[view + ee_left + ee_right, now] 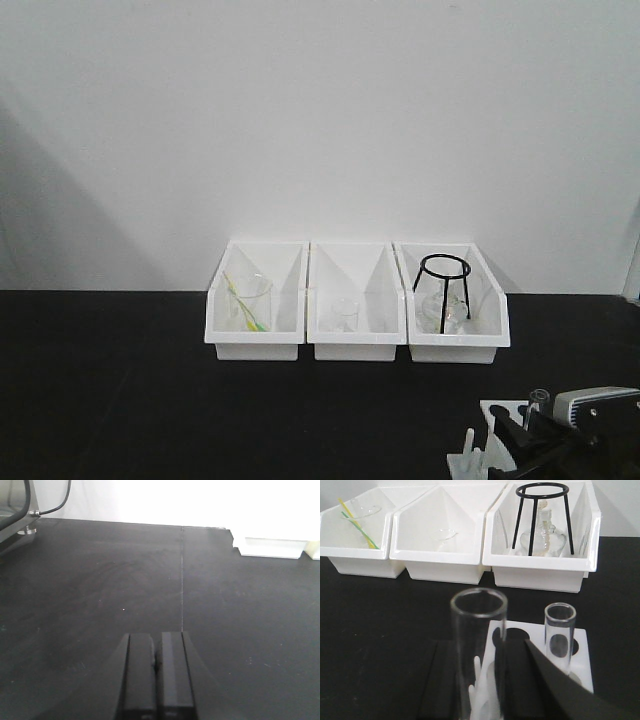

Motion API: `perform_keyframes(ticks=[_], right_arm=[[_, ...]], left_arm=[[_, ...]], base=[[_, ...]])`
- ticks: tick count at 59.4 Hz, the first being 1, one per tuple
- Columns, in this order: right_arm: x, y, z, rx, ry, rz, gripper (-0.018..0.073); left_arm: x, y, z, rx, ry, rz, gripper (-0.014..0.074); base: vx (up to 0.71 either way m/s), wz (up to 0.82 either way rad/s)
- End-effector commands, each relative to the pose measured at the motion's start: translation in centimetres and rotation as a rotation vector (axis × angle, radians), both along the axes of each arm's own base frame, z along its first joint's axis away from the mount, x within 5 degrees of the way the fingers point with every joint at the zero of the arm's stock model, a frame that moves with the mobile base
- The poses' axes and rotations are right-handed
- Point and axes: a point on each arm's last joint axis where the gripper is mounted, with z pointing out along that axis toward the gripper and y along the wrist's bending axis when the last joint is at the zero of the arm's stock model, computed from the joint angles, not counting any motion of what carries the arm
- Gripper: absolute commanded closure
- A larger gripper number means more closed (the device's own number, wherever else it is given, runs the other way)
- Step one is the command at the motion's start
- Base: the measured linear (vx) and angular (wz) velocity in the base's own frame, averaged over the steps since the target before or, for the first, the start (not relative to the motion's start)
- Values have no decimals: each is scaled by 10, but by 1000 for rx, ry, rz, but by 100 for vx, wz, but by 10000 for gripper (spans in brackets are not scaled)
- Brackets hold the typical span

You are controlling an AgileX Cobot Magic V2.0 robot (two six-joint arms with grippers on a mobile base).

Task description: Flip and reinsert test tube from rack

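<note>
I have the right gripper (pixel 480 680) down at the rack (pixel 580 655), its jaws narrowed onto the tube (pixel 479 645), which stands upright between the pads with its open rim toward the camera. I judge it clear of the holes and held low on its body, though I cannot tell from this view whether its foot is fully out; the upright hold makes sense, since the tube has to come straight up before I can turn it over. A second tube (pixel 560 630) stands seated in a hole just beside it, and the white pegs (pixel 482 690) rise at the rack's near edge, so the turn needs room away from both. The front view shows only the corner of this: the gripper body, a sliver of rack and one tube rim at the bottom right, but it gives me the three bins (pixel 357 340) well behind. The left gripper (pixel 156 680) hangs over bare table (pixel 100 590), jaws pressed together on nothing, parked out of the way, a fact the other views do not show.
</note>
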Motion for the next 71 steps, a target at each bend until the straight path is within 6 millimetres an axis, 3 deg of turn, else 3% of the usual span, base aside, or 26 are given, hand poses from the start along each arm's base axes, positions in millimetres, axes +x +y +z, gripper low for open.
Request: perform_keyframes(ticks=[1, 11, 22, 29, 40, 53, 71], right_arm=[[4, 2, 21, 28, -141, 18, 203], [3, 2, 26, 32, -160, 12, 46], [-14, -1, 68, 34, -283, 1, 20], [-40, -6, 100, 11, -311, -28, 20], [-99, -18, 141, 29, -346, -101, 25], [-150, -29, 155, 18, -354, -165, 44], [-178, -31, 167, 30, -470, -169, 45]], left_arm=[[1, -1, 8, 3, -98, -11, 603], [1, -1, 8, 3, -98, -11, 603], [1, -1, 8, 3, -98, -11, 603], [1, -1, 8, 3, -98, -11, 603], [1, -1, 8, 3, -98, -11, 603], [1, -1, 8, 3, -98, -11, 603], [1, -1, 8, 3, -98, -11, 603]], base=[[0, 0], [0, 0], [0, 0], [0, 0], [0, 0], [0, 0], [0, 0]])
